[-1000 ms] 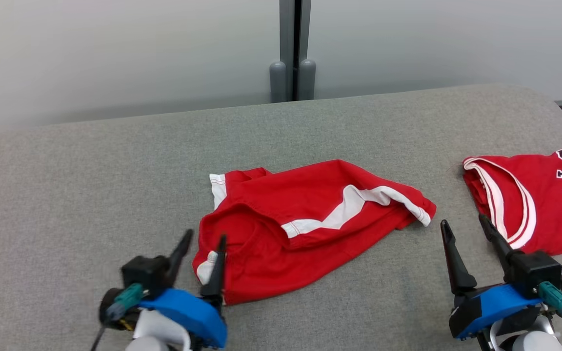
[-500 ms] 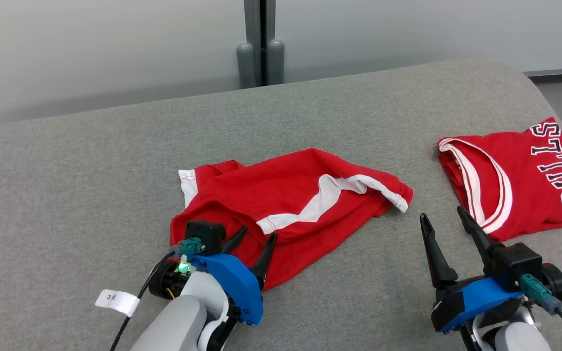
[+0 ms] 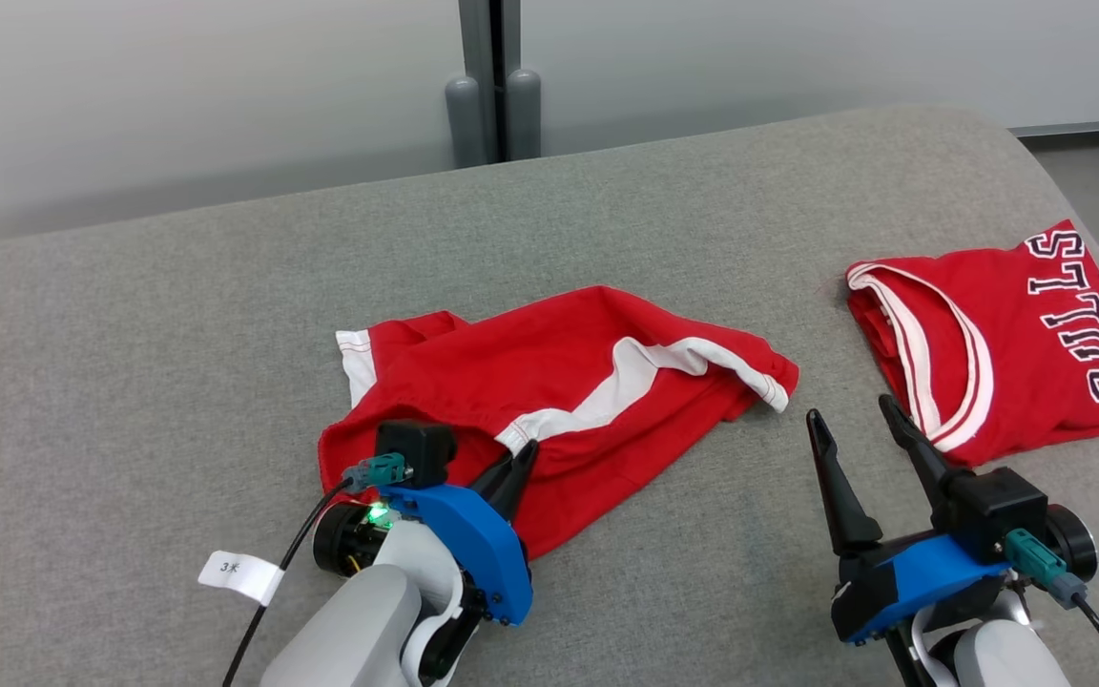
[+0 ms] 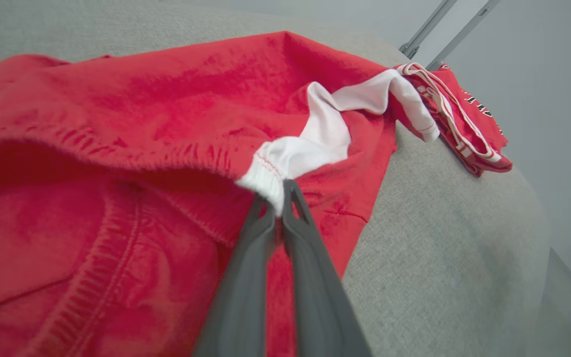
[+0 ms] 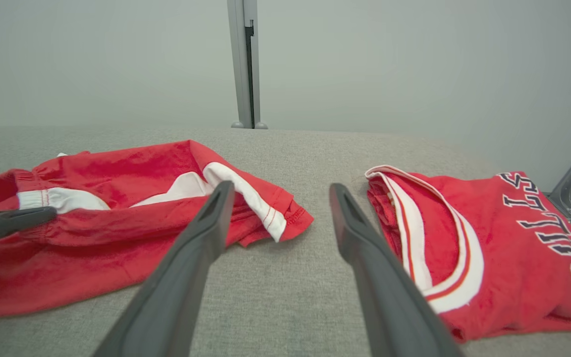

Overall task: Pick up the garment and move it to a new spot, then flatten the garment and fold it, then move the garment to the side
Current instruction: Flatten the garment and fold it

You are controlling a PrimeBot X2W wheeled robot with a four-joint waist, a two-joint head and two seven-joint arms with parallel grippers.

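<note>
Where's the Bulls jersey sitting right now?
In the head view the Bulls jersey lies at the right end of the grey cushion, just beyond the open right gripper and apart from the red shorts to its left.

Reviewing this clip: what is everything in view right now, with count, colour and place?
shorts: one, red with white stripe, crumpled mid-surface
jersey: one, red with white trim and BULLS lettering, right side of the surface
padded surface: one, grey, under both garments
post: one, grey, behind the surface
paper tag: one, white, front left of the shorts
left pincer: one, dark, shut on the shorts' white waistband end
right pincer: one, dark, open, near the jersey
</note>
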